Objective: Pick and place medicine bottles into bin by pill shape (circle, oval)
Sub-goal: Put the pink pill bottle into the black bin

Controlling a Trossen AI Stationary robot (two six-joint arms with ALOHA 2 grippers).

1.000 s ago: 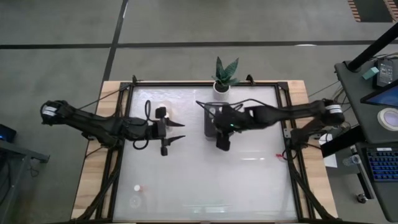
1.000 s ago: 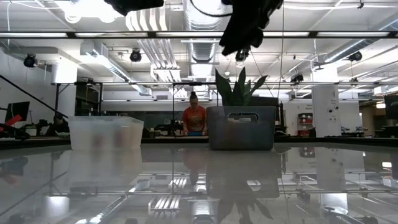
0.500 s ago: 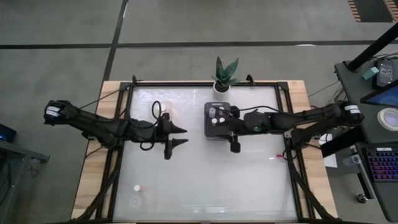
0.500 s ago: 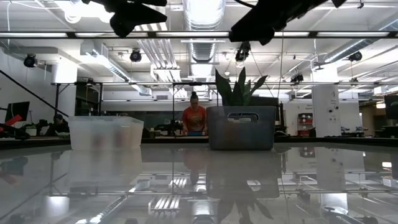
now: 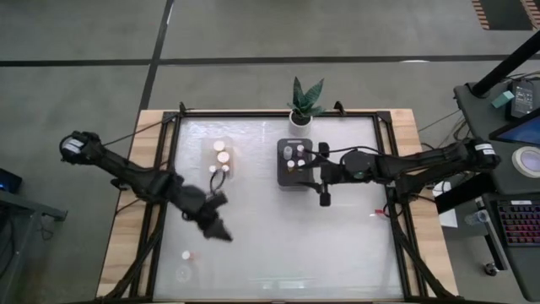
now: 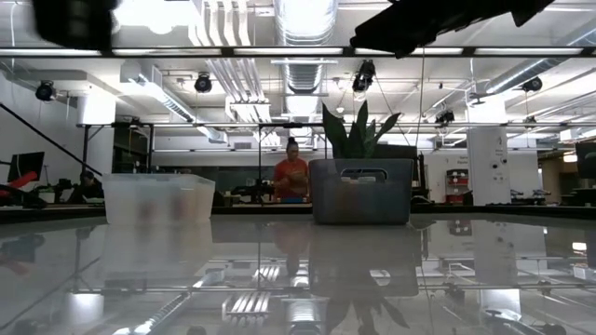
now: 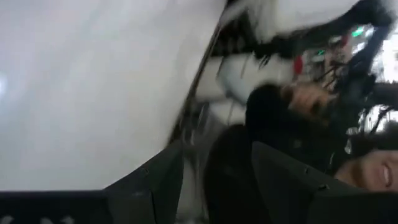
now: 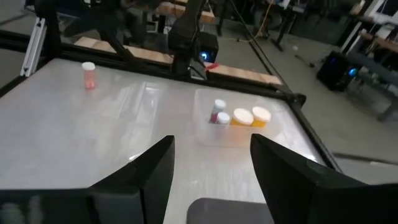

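Left gripper (image 5: 221, 234) has swung off the clear plastic bin (image 5: 222, 158) toward the table's front-left corner; arm stretched diagonally, fingers blurred, can't tell if apart. Right gripper (image 5: 324, 199) pulled back beside the grey plastic bin (image 5: 283, 179), fingers apart, empty. Small pinkish white-capped bottle (image 5: 186, 254) stands nr front-left corner; white-capped bottles (image 8: 235, 116) sit in clear bin.
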